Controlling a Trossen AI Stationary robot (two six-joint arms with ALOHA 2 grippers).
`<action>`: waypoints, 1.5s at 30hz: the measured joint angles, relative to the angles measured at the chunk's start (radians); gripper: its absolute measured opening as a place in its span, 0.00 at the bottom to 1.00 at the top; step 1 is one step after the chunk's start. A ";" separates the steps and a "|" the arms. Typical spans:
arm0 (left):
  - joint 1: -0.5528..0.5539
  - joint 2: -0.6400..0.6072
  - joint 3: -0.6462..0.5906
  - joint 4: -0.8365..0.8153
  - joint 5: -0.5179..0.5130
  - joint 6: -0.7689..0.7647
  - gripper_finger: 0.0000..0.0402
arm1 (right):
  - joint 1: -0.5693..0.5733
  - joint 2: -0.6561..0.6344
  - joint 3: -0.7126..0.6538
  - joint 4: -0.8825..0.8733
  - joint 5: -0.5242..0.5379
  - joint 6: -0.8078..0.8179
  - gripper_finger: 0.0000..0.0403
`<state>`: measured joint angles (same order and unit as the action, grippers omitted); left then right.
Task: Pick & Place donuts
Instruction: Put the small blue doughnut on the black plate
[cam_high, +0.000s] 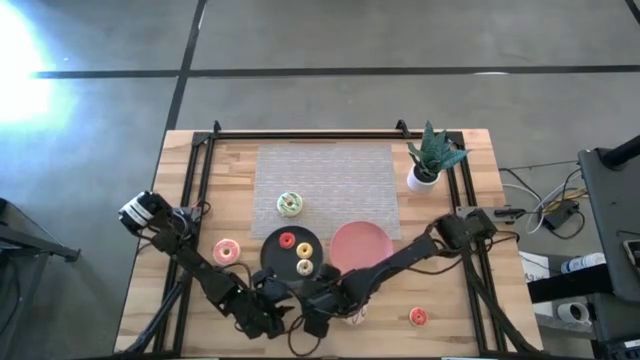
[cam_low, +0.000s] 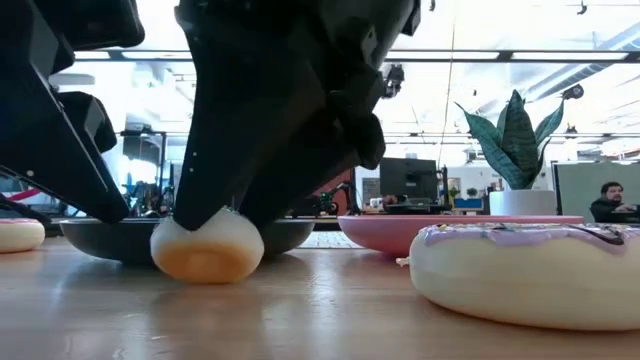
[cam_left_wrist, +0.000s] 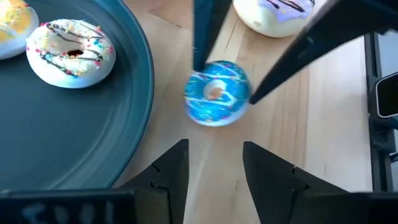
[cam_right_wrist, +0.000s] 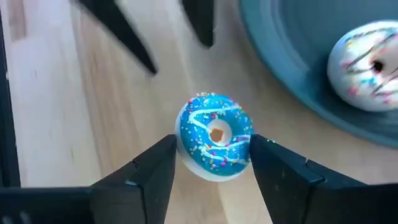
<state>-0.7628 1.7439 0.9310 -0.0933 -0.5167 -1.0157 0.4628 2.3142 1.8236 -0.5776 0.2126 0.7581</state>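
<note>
Scene: Two dark arms meet low over the near edge of a wooden table (cam_high: 450, 300), just off the rim of the black plate (cam_high: 275, 245), the landmark used here.

Blue donut: The blue donut (cam_right_wrist: 214, 135) with white drizzle is held tilted, just above bare wood just outside the black plate's rim, on its near side.

Right gripper: The right gripper (cam_right_wrist: 211, 155) straddles the blue donut, one finger touching each flank, fingers closed on it and holding it. The low view shows dark fingers holding the ring just above the table.

Left gripper: The left gripper (cam_left_wrist: 214, 165) hovers beside the same rim with fingers parted and empty, the blue donut ahead of its tips, not between them.

Key relation: The ring sits squarely between the right fingers, and the right arm has already picked it up; a round ring offers no long axis to align to.

Others: A white sprinkled donut (cam_left_wrist: 71, 53) and a yellow donut (cam_high: 305, 266) rest on the black plate; a pink donut (cam_high: 226, 251) lies to its left, a pink plate (cam_high: 362, 243) to its right.
</note>
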 joint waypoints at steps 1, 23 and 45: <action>0.000 0.000 0.000 0.000 0.000 -0.007 0.31 | -0.006 0.000 0.000 0.000 0.000 -0.001 0.49; -0.023 -0.158 0.000 -0.210 -0.105 -0.034 0.31 | -0.015 -0.017 0.003 -0.005 -0.137 -0.002 0.49; -0.023 -0.209 -0.002 -0.287 -0.157 -0.035 0.31 | -0.051 0.051 0.002 0.012 -0.097 0.006 0.46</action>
<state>-0.7856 1.5345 0.9295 -0.3804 -0.6736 -1.0508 0.4121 2.3654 1.8256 -0.5656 0.1158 0.7641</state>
